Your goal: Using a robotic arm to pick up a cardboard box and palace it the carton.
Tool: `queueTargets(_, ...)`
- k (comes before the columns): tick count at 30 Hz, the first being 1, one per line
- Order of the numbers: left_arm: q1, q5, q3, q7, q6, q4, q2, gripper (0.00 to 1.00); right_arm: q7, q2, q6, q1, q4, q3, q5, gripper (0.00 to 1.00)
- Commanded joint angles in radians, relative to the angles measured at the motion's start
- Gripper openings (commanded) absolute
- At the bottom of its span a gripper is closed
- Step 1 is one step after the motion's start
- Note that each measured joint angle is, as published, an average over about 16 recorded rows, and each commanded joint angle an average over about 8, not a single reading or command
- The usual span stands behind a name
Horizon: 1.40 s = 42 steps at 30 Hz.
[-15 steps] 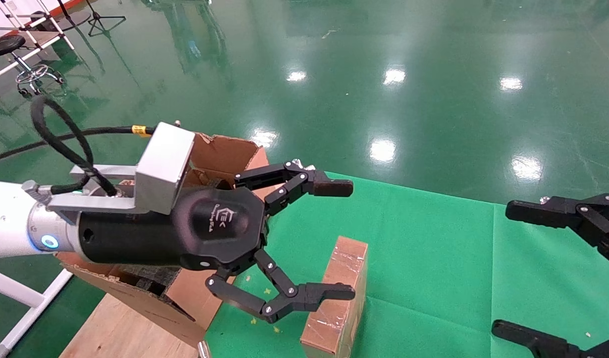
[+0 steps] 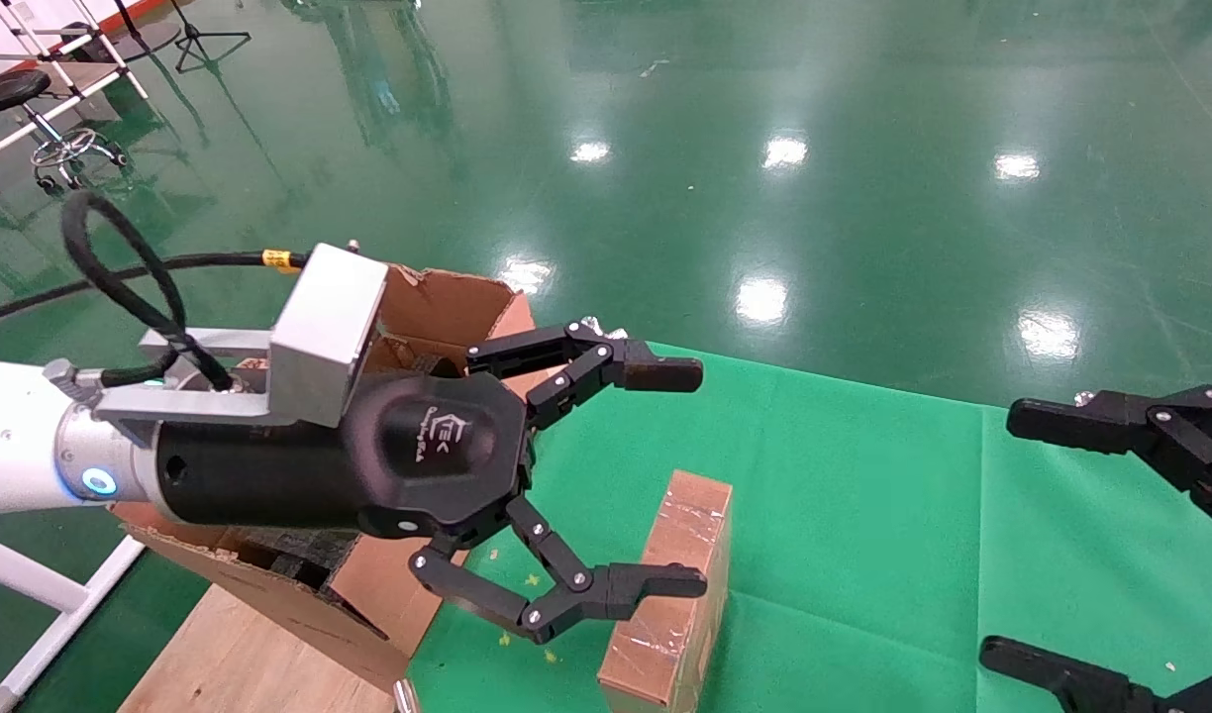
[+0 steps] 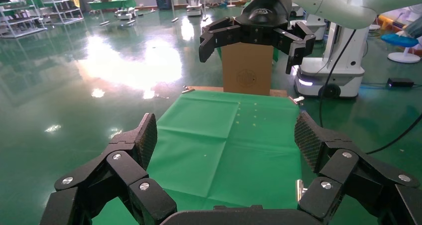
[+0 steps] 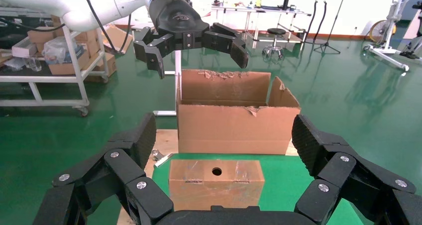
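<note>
Green cloth (image 2: 863,475): covers the work surface in front of me; the cardboard box stands on it near my left side.
Cardboard box (image 2: 680,584): small, slim and brown, wrapped in shiny clear tape, standing on a long narrow edge; the right wrist view shows the round hole in its narrow face (image 4: 216,182).
Carton (image 2: 438,307): large, brown and corrugated, with ragged torn flaps, at the far left just off the cloth's edge, resting on a wooden board (image 2: 240,654); dark filling shows inside it below my arm.
Left gripper (image 2: 665,475): the black linked-finger tool on my white robotic arm (image 2: 12,446), with a silver wrist block and a black cable; it hangs in the air over the near edge of the carton, fingers spread wide and holding nothing. One fingertip (image 2: 665,579) lies in front of the box's upper left side; I cannot tell if it touches.
Right gripper (image 2: 1061,535): at the right edge of the head view, above the cloth and well apart from the box; spread wide and empty.
Floor (image 2: 764,149): glossy green, with lamp reflections, beyond the cloth.
</note>
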Motion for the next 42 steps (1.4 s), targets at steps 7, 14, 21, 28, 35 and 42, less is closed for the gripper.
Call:
queueTargets(7, -0.006, 0.024, 0.002, 0.009, -0.009, -0.006, -0.004, 1.0, 0.0, 0.0, 0.0, 0.0, 0.0, 0.0, 0.0, 0.0)
queueTargets(14, -0.061, 0.137, 0.031, -0.018, -0.074, -0.038, -0.001, 1.0, -0.001, 0.0, 0.0, 0.0, -0.001, -0.001, 0.001, 0.0)
queueTargets(21, -0.103, 0.163, 0.053, -0.067, -0.094, -0.046, 0.017, 1.0, 0.0, 0.0, 0.0, 0.0, -0.001, -0.001, 0.001, 0.0)
queueTargets(28, -0.12, 0.192, 0.059, -0.073, -0.114, -0.046, 0.018, 1.0, -0.001, 0.0, 0.0, 0.001, -0.001, -0.001, 0.001, 0.0)
queueTargets(35, -0.252, 0.419, 0.127, -0.109, -0.195, -0.074, 0.062, 1.0, -0.001, 0.0, 0.0, 0.001, -0.002, -0.002, 0.001, 0.0)
queueTargets(42, -0.419, 0.591, 0.223, -0.28, -0.175, -0.067, 0.149, 1.0, -0.001, 0.001, 0.0, 0.001, -0.002, -0.002, 0.001, 0.0)
